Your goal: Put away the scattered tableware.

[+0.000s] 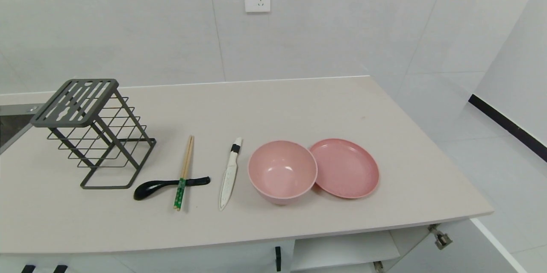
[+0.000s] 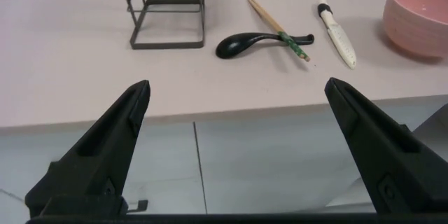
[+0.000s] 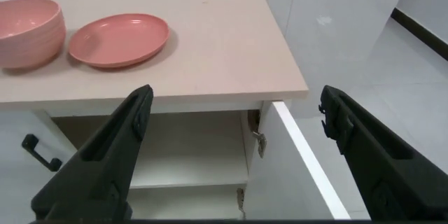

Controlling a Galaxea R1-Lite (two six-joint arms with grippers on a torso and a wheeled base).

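Nothing looks put away yet: all 5 pieces lie loose on the counter (image 1: 299, 106). Nearest the wire rack (image 1: 92, 132) is the black spoon (image 1: 162, 185), with 2 chopsticks (image 1: 183, 172) across its handle. Farther from the rack come the white knife (image 1: 230, 174), the pink bowl (image 1: 282, 170), then the pink plate (image 1: 346, 168). Left tool (image 2: 238, 87) and right tool (image 3: 234, 92) hang wide apart, empty, off the counter's front edge.
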